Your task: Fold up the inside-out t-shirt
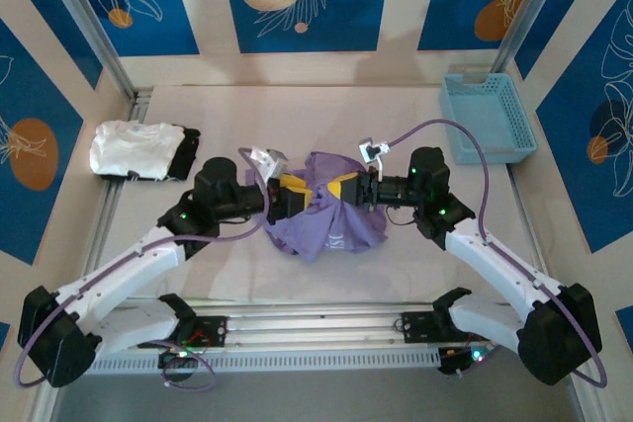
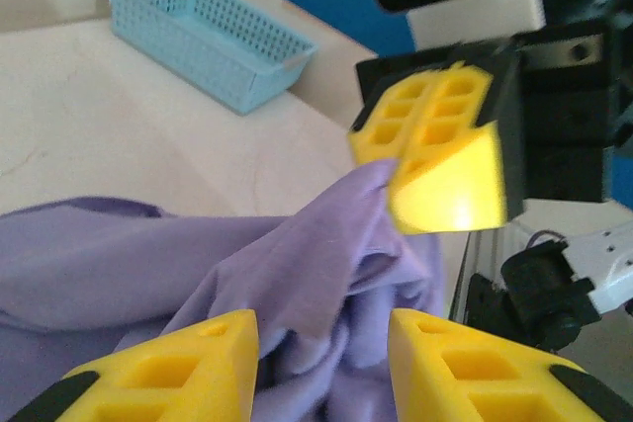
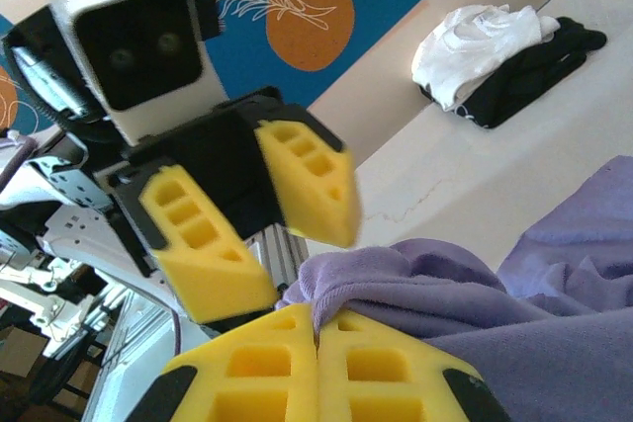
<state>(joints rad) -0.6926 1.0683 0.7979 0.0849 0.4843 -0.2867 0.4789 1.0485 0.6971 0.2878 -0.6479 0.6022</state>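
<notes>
From my station, the lavender cotton t-shirt (image 1: 316, 229) sits bunched in a heap at the middle of the pale table (image 1: 297, 116), and both arms meet nose to nose over its top. The right gripper (image 3: 316, 368) has its yellow pads pressed together on a raised ridge of the cloth. The left wrist view shows that pinch from the front, the fold trailing out of its tips. The left gripper (image 2: 321, 373) has its 2 fingers standing apart with nothing caught. The ridge runs from the right's pinch straight towards that gap, lying just ahead of and below it. So the left is the free arm and the one nearer to loose fabric. I judge the next move calls for a short push forward and down to close on the ridge beside the right's hold. Whether that ridge is hem, sleeve or plain body cloth I can't tell, because the heap is too crumpled. It reads slightly wider across than deep, with no true long axis.
</notes>
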